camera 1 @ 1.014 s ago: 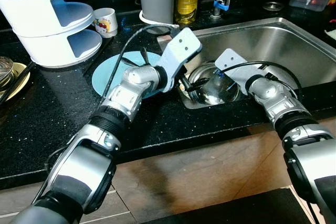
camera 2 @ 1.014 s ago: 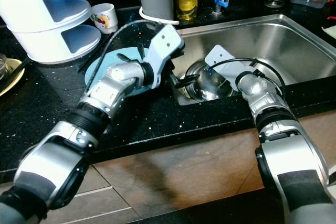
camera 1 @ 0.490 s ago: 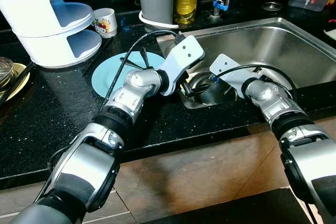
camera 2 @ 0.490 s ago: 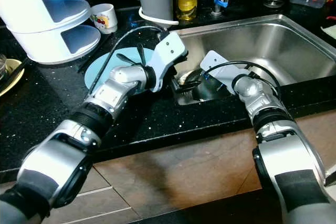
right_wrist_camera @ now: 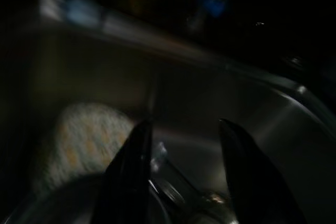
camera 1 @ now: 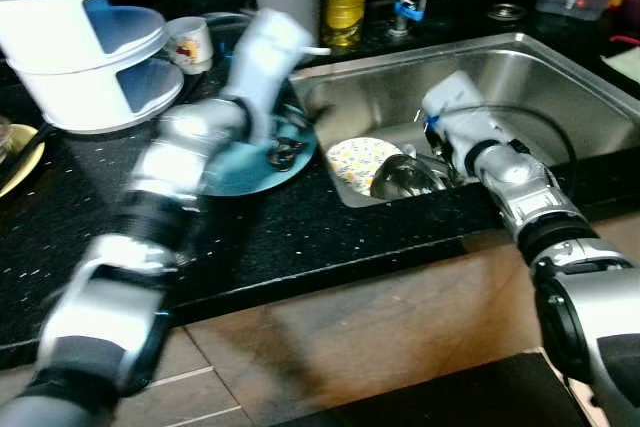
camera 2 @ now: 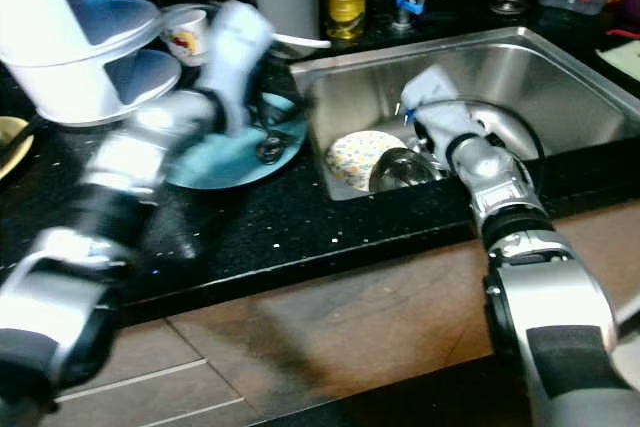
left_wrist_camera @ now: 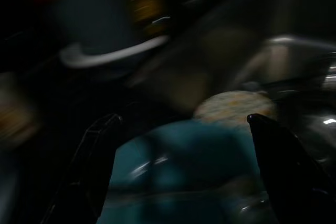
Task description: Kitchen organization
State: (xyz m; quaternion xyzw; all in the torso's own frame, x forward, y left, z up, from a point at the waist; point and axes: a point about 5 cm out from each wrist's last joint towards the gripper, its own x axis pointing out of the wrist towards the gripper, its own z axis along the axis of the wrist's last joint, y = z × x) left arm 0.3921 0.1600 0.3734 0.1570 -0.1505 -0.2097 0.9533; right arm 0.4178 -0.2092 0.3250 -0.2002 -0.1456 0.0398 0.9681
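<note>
Swung out of the sink [camera 1: 560, 77], the left pincer [camera 1: 285, 150] is now seen wide over the blue plate [camera 1: 240, 167]; the right pincer [right_wrist_camera: 184, 177] is spread above a glass bowl [camera 1: 405, 177].

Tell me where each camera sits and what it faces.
Head eye views: look down at the black counter, both silver arms, round teal plate, steel sink.
Left wrist view: along the left end effector, open, facing the teal plate and speckled cream dish.
Right wrist view: along the right end effector, open, in the sink.
Shared: speckled dish.
</note>
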